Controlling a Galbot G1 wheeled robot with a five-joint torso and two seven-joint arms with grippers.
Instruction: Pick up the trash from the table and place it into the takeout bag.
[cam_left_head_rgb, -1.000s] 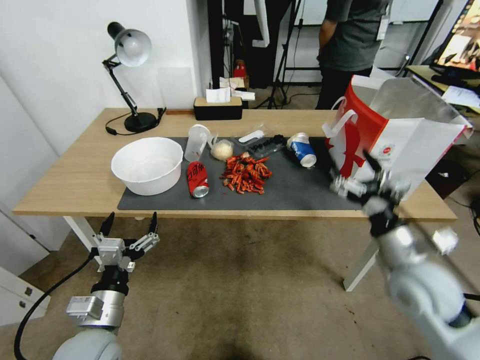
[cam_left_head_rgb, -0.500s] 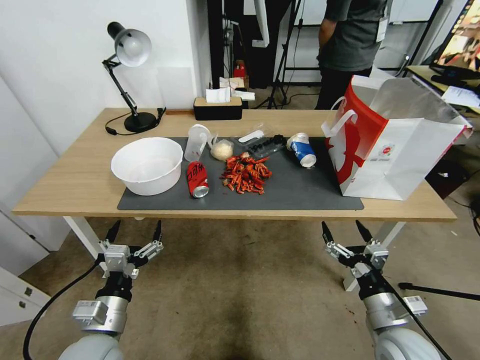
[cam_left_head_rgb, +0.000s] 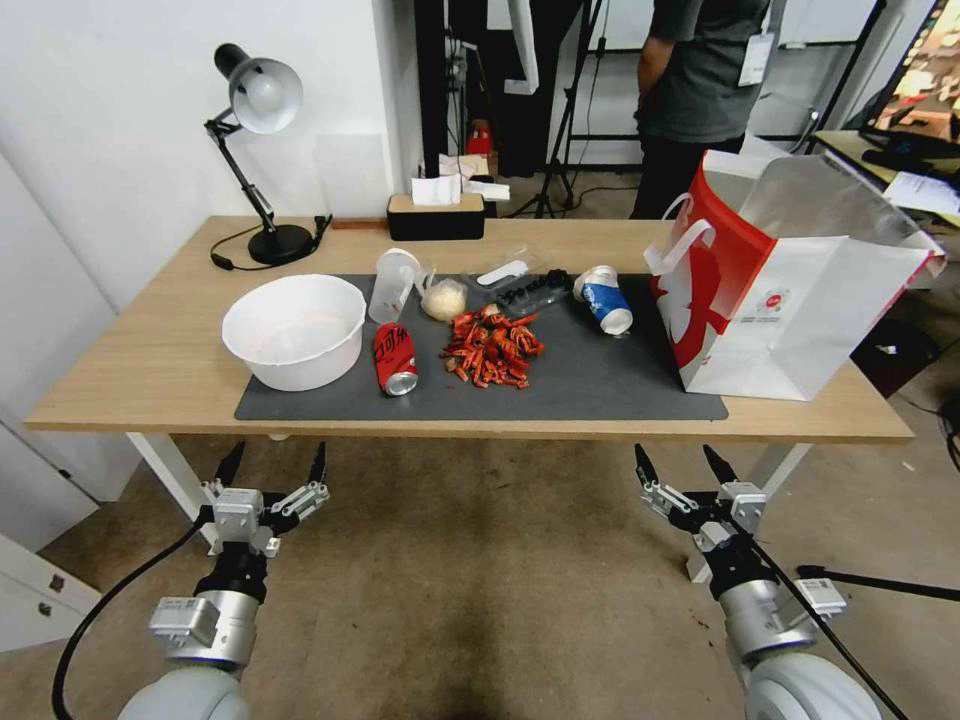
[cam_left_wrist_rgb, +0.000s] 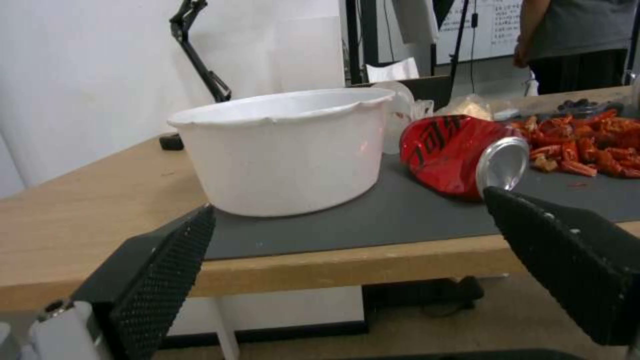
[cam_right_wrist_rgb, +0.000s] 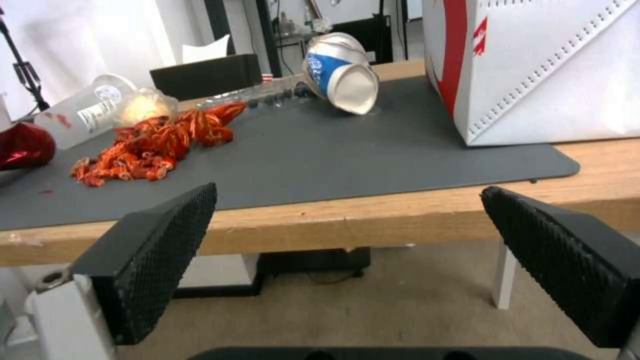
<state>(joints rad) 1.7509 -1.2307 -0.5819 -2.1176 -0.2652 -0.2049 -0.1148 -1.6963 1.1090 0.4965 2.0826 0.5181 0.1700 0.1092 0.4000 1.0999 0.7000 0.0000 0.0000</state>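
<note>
Wood table (cam_left_head_rgb: 160, 370), grey mat (cam_left_head_rgb: 590, 385), lamp (cam_left_head_rgb: 262, 160)

Black desk lamp (cam_left_head_rgb: 258, 110) and black tissue box (cam_left_head_rgb: 436, 215) stand at the far edge.

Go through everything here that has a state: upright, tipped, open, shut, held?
Left claw: open, empty, below the table edge.
Right claw: open, empty, below the table edge.
Takeout bag: upright, mouth open.
White bowl: upright.
Red cola can: dented, on its side.
Blue-and-white cup: on its side.
Clear plastic cup: tipped over.
Desk lamp: upright.
</note>
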